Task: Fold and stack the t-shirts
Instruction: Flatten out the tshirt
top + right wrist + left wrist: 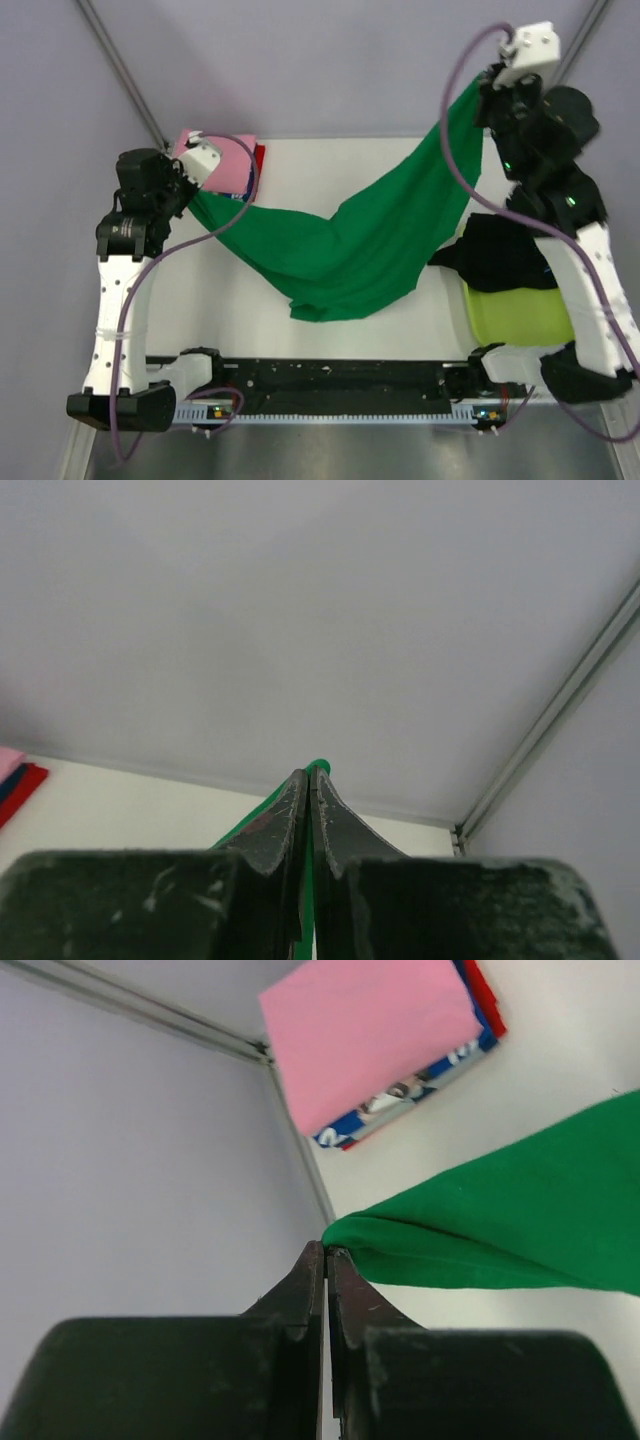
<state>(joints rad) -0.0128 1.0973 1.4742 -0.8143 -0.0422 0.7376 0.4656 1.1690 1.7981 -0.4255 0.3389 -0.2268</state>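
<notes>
The bright green t-shirt [350, 240] hangs stretched between both grippers above the table, sagging in the middle. My left gripper [192, 192] is shut on its left corner [345, 1232] near the far left. My right gripper [484, 90] is shut on its other end [318, 768], raised high at the far right. The pink folded shirt [232, 165] tops a stack with the red and blue-white printed shirts [420, 1095] at the back left. The black shirt [505, 255] lies heaped on the lime-green tub at the right.
The lime-green plastic tub [515, 315] stands at the near right by the right arm's base. A metal frame post [300, 1155] runs along the table's left edge. Grey walls enclose the table.
</notes>
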